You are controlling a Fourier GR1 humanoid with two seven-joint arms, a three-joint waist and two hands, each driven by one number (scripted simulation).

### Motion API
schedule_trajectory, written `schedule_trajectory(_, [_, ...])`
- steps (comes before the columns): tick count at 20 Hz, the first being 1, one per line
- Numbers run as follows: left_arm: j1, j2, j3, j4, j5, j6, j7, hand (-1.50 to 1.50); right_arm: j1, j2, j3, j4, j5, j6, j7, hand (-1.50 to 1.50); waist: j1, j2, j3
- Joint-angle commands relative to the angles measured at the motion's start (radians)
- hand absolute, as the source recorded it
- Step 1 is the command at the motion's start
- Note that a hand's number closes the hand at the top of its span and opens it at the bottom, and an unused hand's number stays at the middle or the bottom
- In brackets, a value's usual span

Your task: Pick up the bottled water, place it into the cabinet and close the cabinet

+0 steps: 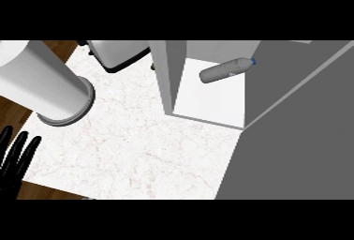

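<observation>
Nearest me, the grey door (297, 150) stands open across the frame's right side. My left hand (15, 159) rests at the lower left edge, fingers straight, holding nothing; my right hand is out of view. The bottle (224, 70) lies on its side inside the cabinet (169, 75), upper right. Placing looks done; next, I judge, a hand must reach the door and swing it shut.

The white marble counter (138, 154) carries a tall white cylinder (41, 79) on a grey ring base, a white appliance (117, 51) behind, and the open cabinet (169, 75), where the bottled water (224, 70) lies sideways.
</observation>
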Motion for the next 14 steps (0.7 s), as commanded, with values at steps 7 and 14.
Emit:
schedule_trajectory(7, [-0.01, 0.045, 0.026, 0.011, 0.013, -0.051, 0.018, -1.5, -0.229, -0.037, 0.082, -0.026, 0.047, 0.084, 0.112, 1.5, 0.052, -0.002, -0.007])
schedule_trajectory(14, [-0.016, 0.045, 0.04, 0.04, 0.027, -0.052, 0.021, -1.5, -0.286, -0.054, 0.079, -0.019, 0.029, 0.092, 0.16, 1.5, 0.024, 0.001, -0.011])
